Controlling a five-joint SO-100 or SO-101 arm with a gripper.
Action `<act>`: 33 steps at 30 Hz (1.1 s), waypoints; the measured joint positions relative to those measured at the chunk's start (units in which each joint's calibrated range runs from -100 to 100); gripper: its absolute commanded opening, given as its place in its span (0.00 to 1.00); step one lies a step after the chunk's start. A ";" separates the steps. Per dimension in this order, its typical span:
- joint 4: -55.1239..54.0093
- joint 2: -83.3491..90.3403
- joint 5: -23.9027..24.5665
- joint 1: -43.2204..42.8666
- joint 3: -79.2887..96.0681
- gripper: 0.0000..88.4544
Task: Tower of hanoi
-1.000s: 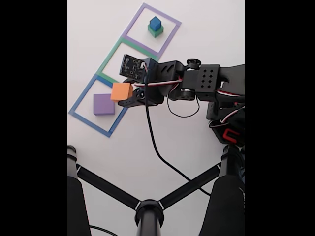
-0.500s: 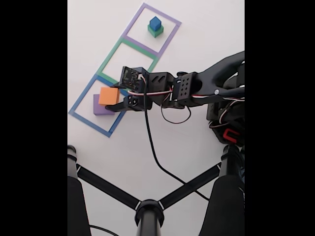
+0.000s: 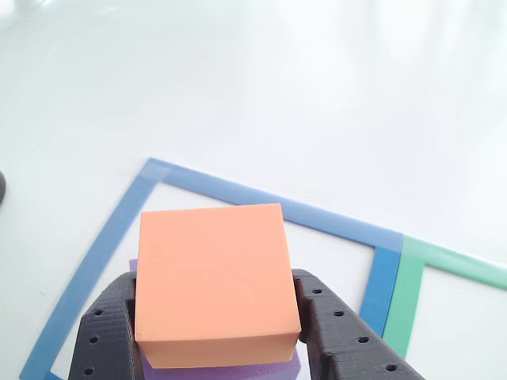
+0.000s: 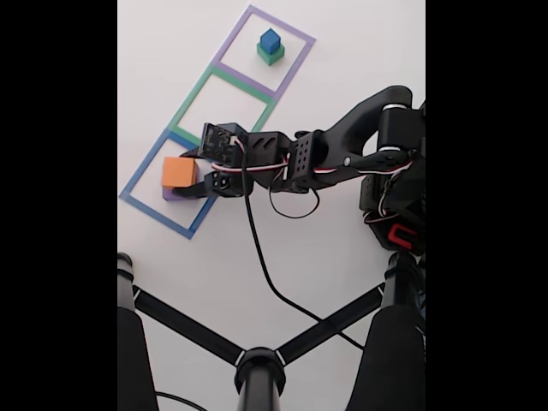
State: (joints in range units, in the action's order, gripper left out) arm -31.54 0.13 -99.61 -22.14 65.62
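Clamping the orange block [image 3: 212, 281] between both jaws of the gripper [image 4: 190, 176] and setting it over the purple block [image 3: 226, 372] inside the blue tape square [image 3: 238, 192] at left of the fixed view. Leaving the green block [image 4: 271, 56] and blue block [image 4: 271, 39] stacked in the purple tape square [image 4: 300, 36] at upper centre, probably awaiting transfer; roughly half of the tower appearing built.

white matte table top [image 4: 325, 257], glare patches in the other view. three flat tape square outlines in a diagonal row, sharing edges: blue tape outline [image 4: 141, 172] lower left, green tape outline [image 4: 195, 96] in the middle, purple tape outline [image 4: 295, 34] upper right. other view shows the blue outline's corner [image 3: 150, 168] meeting the green one [image 3: 412, 277]. black tripod-like stand [image 4: 259, 366] at the bottom of the fixed view, two struts rising from a round hub, padded black posts either side. thin black cable [image 4: 265, 265] runs across the table.
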 measured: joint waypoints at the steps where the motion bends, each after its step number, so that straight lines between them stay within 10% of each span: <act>1: 0.00 -0.42 0.00 -0.08 -0.35 0.10; 33: -4.57 -5.23 0.00 -0.41 -2.18 0.32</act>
State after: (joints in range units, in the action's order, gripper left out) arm -36.12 -5.11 -99.61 -22.55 63.45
